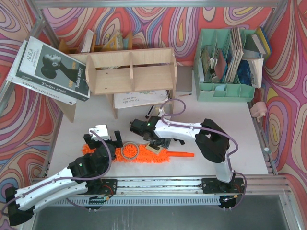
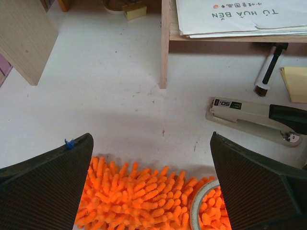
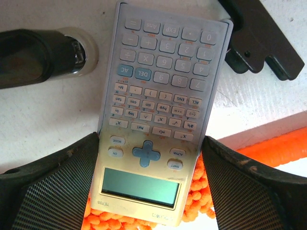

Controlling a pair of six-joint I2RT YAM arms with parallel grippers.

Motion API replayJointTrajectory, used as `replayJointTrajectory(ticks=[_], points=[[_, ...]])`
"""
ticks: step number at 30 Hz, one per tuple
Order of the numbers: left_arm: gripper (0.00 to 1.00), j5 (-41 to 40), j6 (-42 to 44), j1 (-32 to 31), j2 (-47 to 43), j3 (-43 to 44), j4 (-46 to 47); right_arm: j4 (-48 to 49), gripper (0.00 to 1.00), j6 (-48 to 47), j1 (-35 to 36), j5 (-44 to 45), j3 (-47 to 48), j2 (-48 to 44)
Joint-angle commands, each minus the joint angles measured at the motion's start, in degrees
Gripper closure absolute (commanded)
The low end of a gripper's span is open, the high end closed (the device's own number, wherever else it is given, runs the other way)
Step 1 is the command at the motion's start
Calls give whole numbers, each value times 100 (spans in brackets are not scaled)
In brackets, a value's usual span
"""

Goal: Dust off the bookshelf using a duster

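Observation:
The orange fluffy duster (image 1: 160,156) lies on the white table near the front, its thin handle (image 1: 184,154) pointing right. A cream calculator (image 3: 158,110) and a tape roll (image 1: 130,150) rest on it. My right gripper (image 3: 151,140) is closing on the calculator, a finger against each long side, with duster pile (image 3: 201,191) beneath. My left gripper (image 2: 151,139) hangs open over the duster's left end (image 2: 139,196), with the tape roll (image 2: 201,196) by its right finger. The plywood bookshelf (image 1: 129,72) stands at the back.
A stapler (image 2: 254,117) lies right of the left gripper, and a shelf leg (image 2: 165,43) stands ahead. Papers (image 1: 141,98) lie under the shelf. A magazine (image 1: 50,69) leans at back left, and a mint organiser (image 1: 225,91) stands at back right. A black tool (image 3: 264,38) sits beyond the calculator.

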Motion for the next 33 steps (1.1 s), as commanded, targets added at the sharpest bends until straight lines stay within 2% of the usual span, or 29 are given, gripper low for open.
replayJointTrajectory(ticks=[1,17,33], points=[[2,43,73,-5,41,-105,278,-211,25,264,-147,266,-228,-191],[2,81,98,-5,152,-96,335,197,26,393,-648,420,-572,-454],[2,120,143,-5,403,-52,449,165,26,610,-851,905,-495,-423]])
